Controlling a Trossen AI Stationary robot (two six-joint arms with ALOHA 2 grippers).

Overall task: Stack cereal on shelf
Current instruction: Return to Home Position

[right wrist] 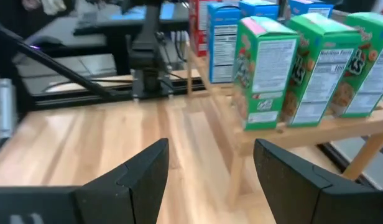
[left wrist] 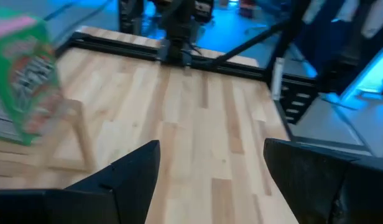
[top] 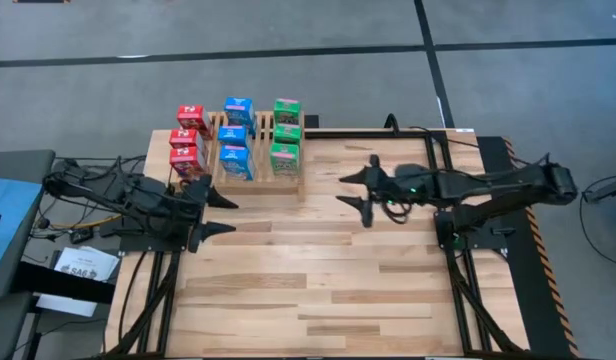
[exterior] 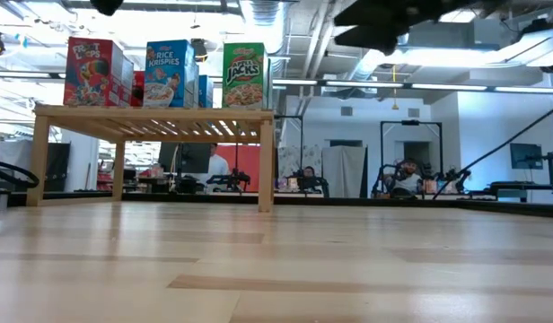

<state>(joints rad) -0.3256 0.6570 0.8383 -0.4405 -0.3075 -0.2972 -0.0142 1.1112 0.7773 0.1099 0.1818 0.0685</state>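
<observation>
Red [top: 190, 138], blue [top: 235, 136] and green [top: 285, 133] cereal boxes stand upright in three rows on the light wood slatted shelf [top: 256, 181] at the table's far left. In the low view they [exterior: 165, 74] stand on the shelf top [exterior: 155, 112]. My left gripper [top: 221, 214] is open and empty, just on the near side of the shelf. My right gripper [top: 350, 190] is open and empty, to the right of the shelf; its wrist view shows the green boxes [right wrist: 309, 65] ahead.
Bare plank tabletop [top: 318, 290] spreads over the near half and between the arms. Black frame rails [top: 388, 130] run along the far and right edges. People and equipment [exterior: 402, 175] show in the room beyond the table.
</observation>
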